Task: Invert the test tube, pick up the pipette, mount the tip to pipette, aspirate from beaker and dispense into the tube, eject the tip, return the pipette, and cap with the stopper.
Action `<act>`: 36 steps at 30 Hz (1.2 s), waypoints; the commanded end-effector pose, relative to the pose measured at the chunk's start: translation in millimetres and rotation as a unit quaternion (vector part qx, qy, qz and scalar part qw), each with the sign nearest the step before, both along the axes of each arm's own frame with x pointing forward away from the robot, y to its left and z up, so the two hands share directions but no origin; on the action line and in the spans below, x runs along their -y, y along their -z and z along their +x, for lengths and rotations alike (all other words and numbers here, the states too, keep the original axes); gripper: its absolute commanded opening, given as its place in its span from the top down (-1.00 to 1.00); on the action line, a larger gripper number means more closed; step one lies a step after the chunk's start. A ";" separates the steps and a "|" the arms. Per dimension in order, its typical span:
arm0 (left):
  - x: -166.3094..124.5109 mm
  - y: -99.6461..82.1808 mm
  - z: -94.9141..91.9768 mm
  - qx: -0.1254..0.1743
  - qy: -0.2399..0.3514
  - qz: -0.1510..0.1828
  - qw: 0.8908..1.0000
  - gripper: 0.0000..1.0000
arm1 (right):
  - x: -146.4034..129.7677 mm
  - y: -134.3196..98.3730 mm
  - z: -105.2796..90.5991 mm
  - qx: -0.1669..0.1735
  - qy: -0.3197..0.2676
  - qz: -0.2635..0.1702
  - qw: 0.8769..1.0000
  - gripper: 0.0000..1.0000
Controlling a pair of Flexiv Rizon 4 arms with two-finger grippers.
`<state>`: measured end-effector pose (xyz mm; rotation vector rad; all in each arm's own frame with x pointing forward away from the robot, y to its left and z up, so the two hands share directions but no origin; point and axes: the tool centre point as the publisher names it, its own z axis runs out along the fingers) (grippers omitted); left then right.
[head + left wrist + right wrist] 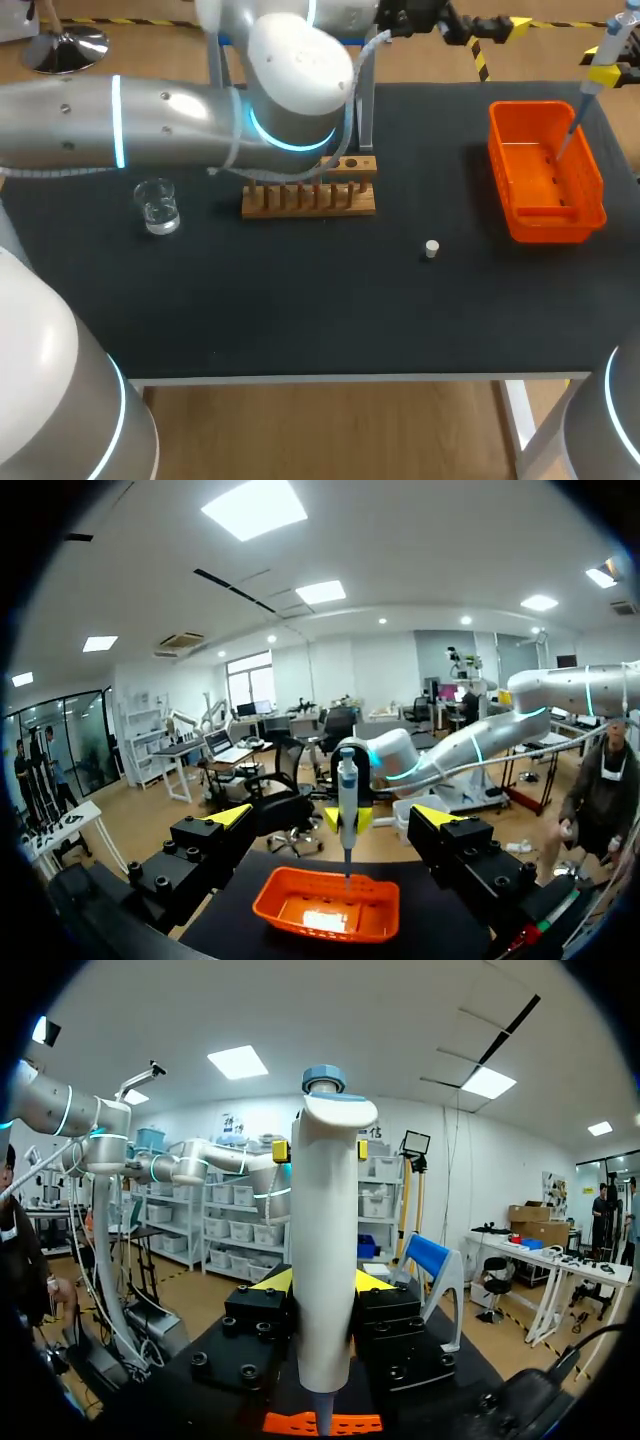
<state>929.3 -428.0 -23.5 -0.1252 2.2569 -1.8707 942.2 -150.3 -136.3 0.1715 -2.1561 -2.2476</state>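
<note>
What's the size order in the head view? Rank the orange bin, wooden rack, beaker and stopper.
Largest to smallest:
1. orange bin
2. wooden rack
3. beaker
4. stopper, by far the smallest

Bright, even overhead light leaves only soft shadows on the table [300, 320], with perhaps a glint on the beaker [157, 207].

Orange bin [550, 222] at table's [300, 300] right; wooden rack [308, 203] mid-table.
</note>
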 end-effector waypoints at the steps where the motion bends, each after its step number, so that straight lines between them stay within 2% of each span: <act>1: 39.2 3.6 14.2 0.001 0.008 -0.005 1.000 -1.00 | 1.9 0.1 1.5 0.000 -0.003 -0.001 1.000 1.00; 14: 86.9 8.8 21.4 -0.012 0.012 -0.037 0.999 -1.00 | 1.9 0.1 1.5 0.000 -0.003 -0.001 1.000 1.00; 15: 89.5 9.5 21.0 -0.012 0.012 -0.038 0.999 -0.91 | 1.9 0.1 1.5 0.000 -0.003 -0.001 1.000 1.00; 16: 91.7 9.7 20.6 -0.013 0.012 -0.039 0.999 -0.30 | 1.9 0.1 1.5 0.000 -0.003 -0.001 1.000 1.00; 18: 94.8 9.8 19.7 -0.015 0.004 -0.049 0.999 0.44 | 1.9 0.1 1.5 0.000 -0.003 -0.001 1.000 1.00; 20: 97.5 9.6 19.5 -0.015 0.003 -0.053 0.998 0.68 | 1.9 0.1 1.5 0.000 -0.003 -0.001 1.000 1.00; 21: 100.1 9.6 19.2 -0.015 0.004 -0.058 0.998 1.00 | 1.9 0.1 1.5 0.000 -0.003 -0.001 1.000 1.00; 36: 120.1 12.0 16.0 -0.015 0.026 -0.095 0.995 1.00 | 1.9 0.1 1.5 0.000 -0.003 -0.001 1.000 1.00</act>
